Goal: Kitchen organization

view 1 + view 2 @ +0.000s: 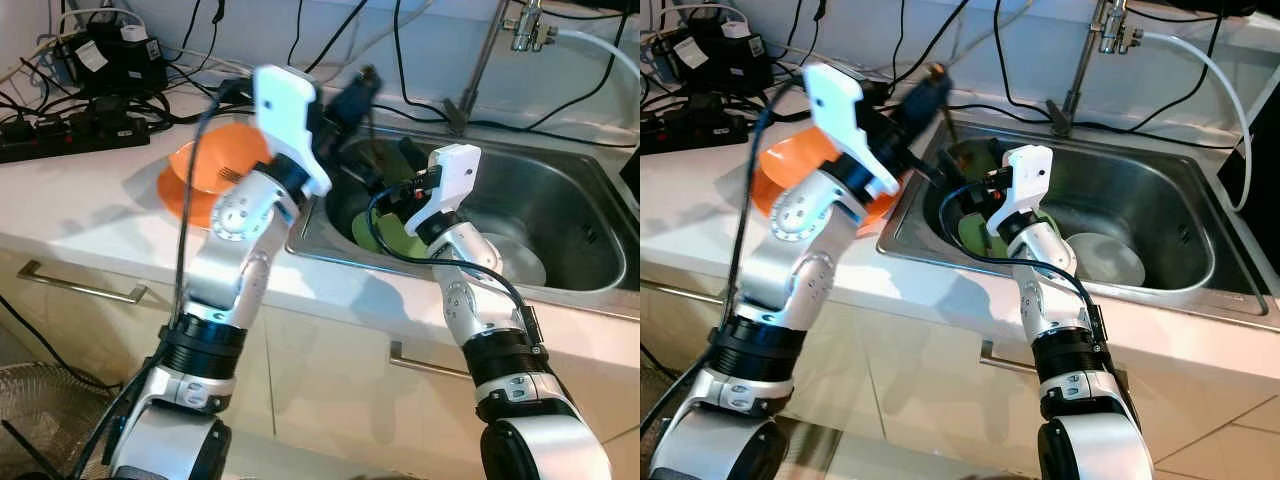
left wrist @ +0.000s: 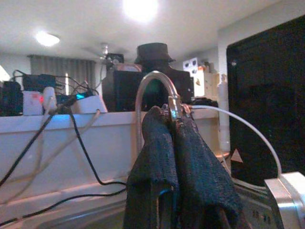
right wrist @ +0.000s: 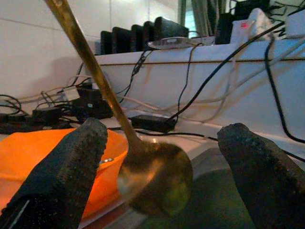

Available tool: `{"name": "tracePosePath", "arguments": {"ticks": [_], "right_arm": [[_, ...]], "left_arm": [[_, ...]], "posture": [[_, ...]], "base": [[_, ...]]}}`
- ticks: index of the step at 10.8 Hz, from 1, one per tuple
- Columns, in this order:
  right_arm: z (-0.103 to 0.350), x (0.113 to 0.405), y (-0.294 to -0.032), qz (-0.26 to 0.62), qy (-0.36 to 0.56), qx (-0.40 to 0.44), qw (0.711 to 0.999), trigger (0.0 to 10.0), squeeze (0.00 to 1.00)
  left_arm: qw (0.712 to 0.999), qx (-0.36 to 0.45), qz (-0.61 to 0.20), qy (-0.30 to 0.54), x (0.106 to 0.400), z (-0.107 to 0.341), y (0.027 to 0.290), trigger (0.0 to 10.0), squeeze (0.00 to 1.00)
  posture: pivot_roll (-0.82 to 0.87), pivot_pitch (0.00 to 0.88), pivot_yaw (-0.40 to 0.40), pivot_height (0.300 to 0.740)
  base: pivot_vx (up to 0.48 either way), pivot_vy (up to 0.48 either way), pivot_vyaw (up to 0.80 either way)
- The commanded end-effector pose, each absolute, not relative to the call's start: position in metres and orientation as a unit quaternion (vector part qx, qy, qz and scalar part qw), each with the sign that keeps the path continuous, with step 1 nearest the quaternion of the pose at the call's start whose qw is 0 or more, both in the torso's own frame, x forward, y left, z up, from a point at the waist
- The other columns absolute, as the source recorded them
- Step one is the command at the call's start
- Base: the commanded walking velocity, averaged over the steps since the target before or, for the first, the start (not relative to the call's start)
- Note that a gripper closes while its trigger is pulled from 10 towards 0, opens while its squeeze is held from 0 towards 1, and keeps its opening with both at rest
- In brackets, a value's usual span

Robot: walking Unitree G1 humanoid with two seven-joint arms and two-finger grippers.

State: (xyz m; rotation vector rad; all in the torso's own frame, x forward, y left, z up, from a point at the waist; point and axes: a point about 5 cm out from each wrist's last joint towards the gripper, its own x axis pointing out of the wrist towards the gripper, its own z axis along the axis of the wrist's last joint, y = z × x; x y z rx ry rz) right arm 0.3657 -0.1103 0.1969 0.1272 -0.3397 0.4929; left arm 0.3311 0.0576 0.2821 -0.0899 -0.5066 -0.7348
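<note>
At the far left of the white countertop (image 1: pixel 70 200), a black power strip (image 1: pixel 60 135) and a tangle of black cables lie against the wall. Just right of them an orange plastic bowl (image 1: pixel 205 160) sits near the edge of the stainless steel sink (image 1: pixel 560 215). The left gripper (image 1: pixel 925 95) is raised over the sink's left rim with its two black fingers (image 2: pixel 190 162) pressed together, clamped on the handle of a brass-coloured metal ladle (image 3: pixel 152 176). The ladle hangs down with its round scoop just above the sink's left part, between the orange bowl and the basin. The right gripper (image 1: pixel 400 195) is held above the sink, its fingers (image 3: pixel 66 171) spread wide with the ladle's scoop between them, not touching it. Beneath it lies a green plate (image 1: pixel 400 240), and further right a white bowl (image 1: pixel 1105 258) rests on the sink bottom. A chrome tap (image 1: pixel 525 25) with a white hose (image 1: pixel 1210 70) stands behind the basin.
</note>
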Motion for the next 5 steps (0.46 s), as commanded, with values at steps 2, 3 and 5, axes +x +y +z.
{"name": "tracePosePath", "arguments": {"ticks": [2,3,5], "right_arm": [[0.203,0.364,-0.114,0.235,-0.177,0.057,0.954,10.0,0.00],[0.204,0.364,-0.114,0.236,-0.179,0.059,0.953,10.0,0.00],[0.205,0.363,-0.109,0.242,-0.179,0.061,0.952,10.0,0.00]], "left_arm": [[0.897,-0.036,-0.371,-0.238,0.328,0.282,0.054,10.0,0.00],[0.896,-0.035,-0.377,-0.232,0.327,0.279,0.053,10.0,0.00],[0.895,-0.033,-0.387,-0.221,0.326,0.274,0.050,10.0,0.00]], "posture": [[0.22,0.000,-0.004,0.740],[0.22,0.000,-0.005,0.740],[0.22,0.000,-0.007,0.740]], "base": [[0.000,0.000,0.00],[0.000,0.000,0.00],[0.000,0.000,0.00]]}}
